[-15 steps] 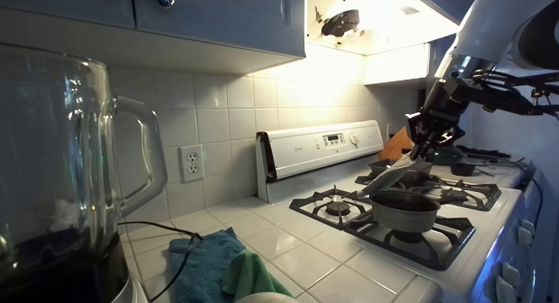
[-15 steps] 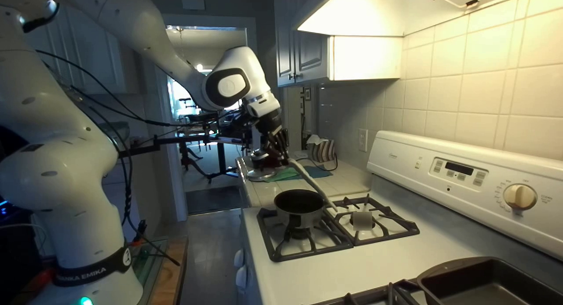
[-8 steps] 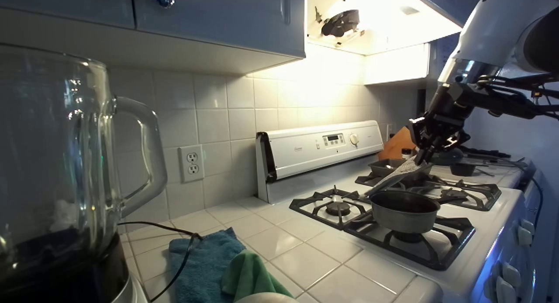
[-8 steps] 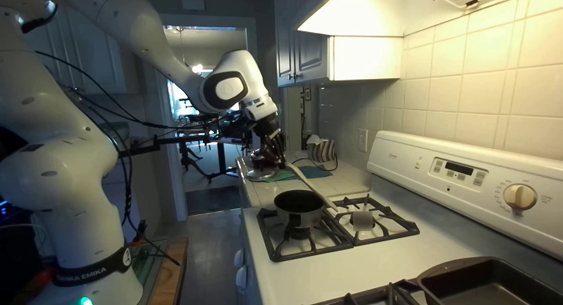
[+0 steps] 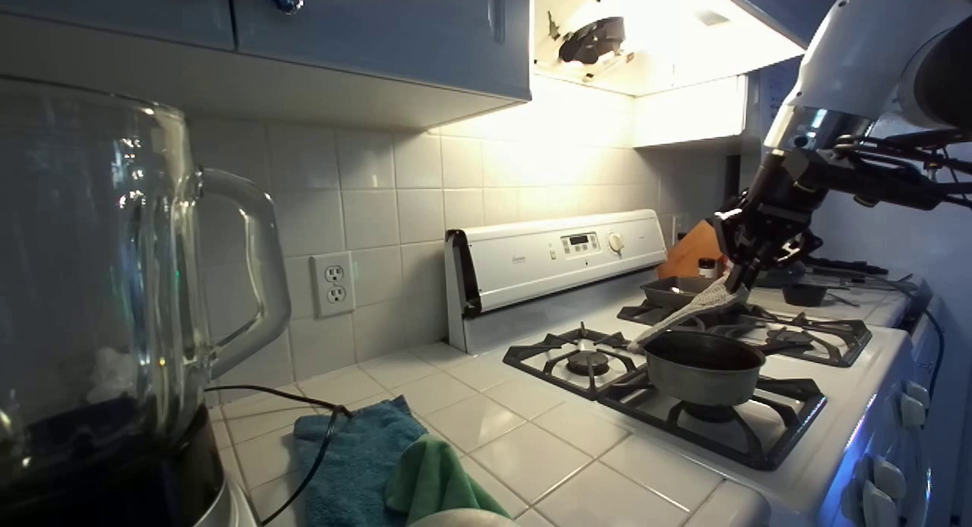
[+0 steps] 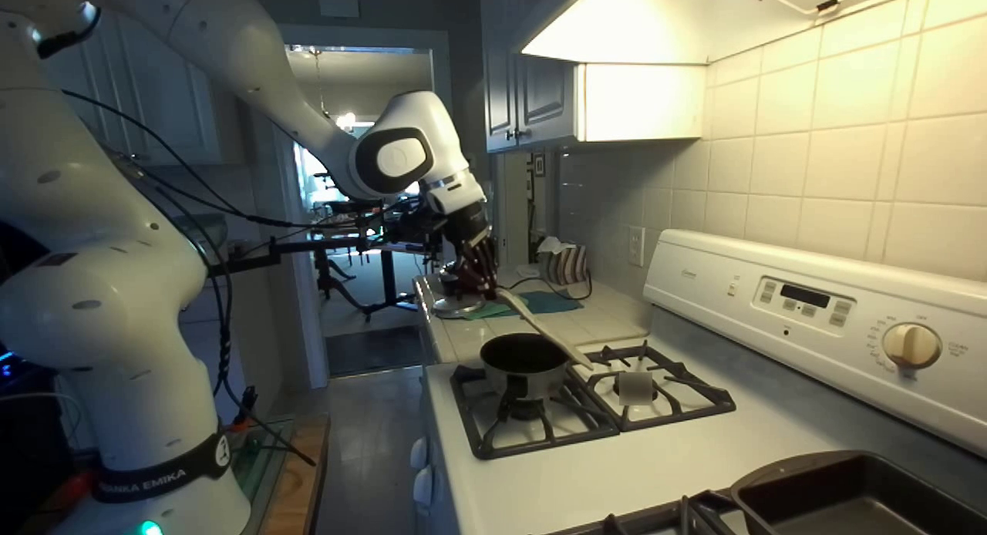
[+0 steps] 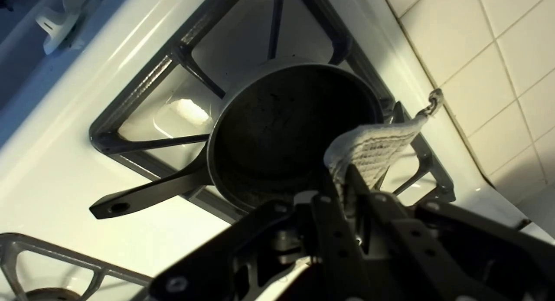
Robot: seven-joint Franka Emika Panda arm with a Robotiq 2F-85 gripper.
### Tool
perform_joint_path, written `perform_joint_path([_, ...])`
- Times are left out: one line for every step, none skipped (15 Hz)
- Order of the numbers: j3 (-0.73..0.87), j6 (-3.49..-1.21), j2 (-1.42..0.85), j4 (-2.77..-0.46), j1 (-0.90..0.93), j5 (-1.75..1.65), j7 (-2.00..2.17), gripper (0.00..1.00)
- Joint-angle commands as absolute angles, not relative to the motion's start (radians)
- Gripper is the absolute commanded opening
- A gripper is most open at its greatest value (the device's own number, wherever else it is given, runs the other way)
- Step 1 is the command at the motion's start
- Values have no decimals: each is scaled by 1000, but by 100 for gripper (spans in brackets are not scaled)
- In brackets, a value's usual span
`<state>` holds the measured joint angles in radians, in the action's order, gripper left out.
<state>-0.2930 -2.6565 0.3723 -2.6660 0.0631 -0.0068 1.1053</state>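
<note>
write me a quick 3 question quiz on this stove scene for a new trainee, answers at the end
1. What are the fingers pinching?
2. True or false: the blue towel lies on the tiled counter.
3. How does the saucepan stand on its burner grate? (a) upside down, (b) on its side, (c) upright.

Key
1. A pale quilted cloth, probably a pot holder.
2. True.
3. c; in the wrist view you look down into its open top.
</note>
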Motion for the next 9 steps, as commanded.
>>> perform_joint_path([-304, -2607, 403, -2677, 71, 16, 1135, 3])
perform_joint_path([-301, -2596, 405, -2678, 75, 21, 1137, 3])
perform_joint_path([-301, -2586, 407, -2680, 76, 23, 1143, 3])
perform_joint_path([-300, -2576, 410, -2682, 77, 26, 1150, 3])
perform_joint_path([-299, -2570, 411, -2684, 79, 27, 1157, 3])
perform_joint_path([-298, -2564, 413, -2686, 80, 30, 1166, 3])
perform_joint_path([-296, -2559, 413, -2688, 84, 33, 1170, 3])
perform_joint_path([-296, -2553, 412, -2689, 84, 35, 1178, 3])
perform_joint_path([-293, -2550, 410, -2690, 88, 41, 1178, 3])
